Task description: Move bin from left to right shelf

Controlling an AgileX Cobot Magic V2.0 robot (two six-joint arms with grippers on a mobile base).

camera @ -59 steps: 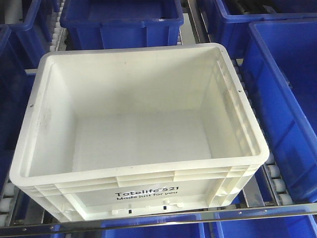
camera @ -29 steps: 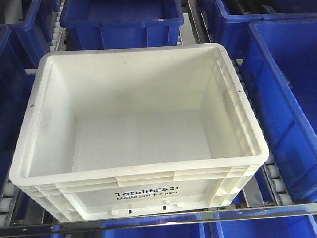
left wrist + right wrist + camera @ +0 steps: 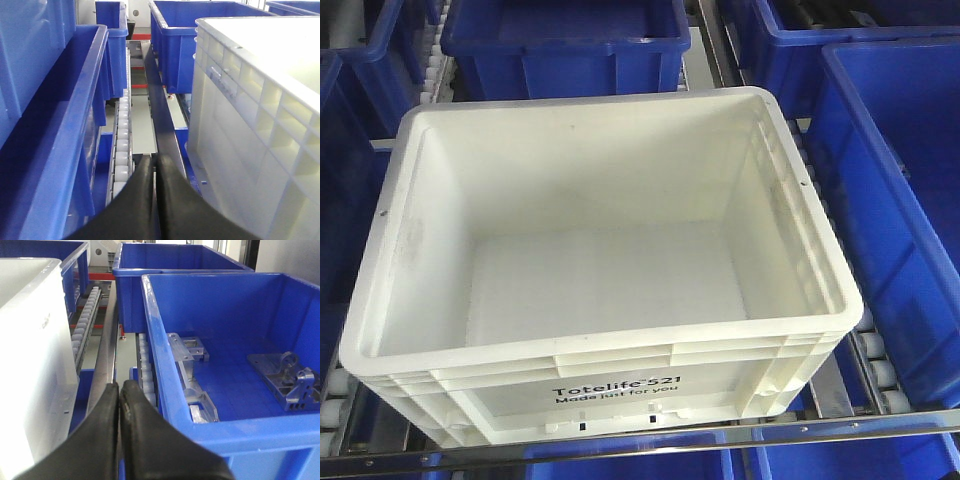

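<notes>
1. So we've got the big white rectangular plastic bin (image 3: pixel 600 290) with the ribbed rim and black "Totelife 521 Made just for you" print sitting on the roller shelf, right behind the shiny metal front rail (image 3: pixel 650 438). It's empty inside.
2. Blue plastic bins (image 3: pixel 565 40) crowd it on every side: behind, left and right.
3. Our left gripper (image 3: pixel 155 172) is in front of the shelf, pointing toward the gap left of the white bin. Its black jaws are pressed together with nothing between them.
4. Our right gripper (image 3: pixel 119 390) is in front of the shelf, pointing toward the gap between the white bin and a blue bin holding grey metal brackets (image 3: pixel 287 380). Jaws closed too, gripping nothing.
</notes>
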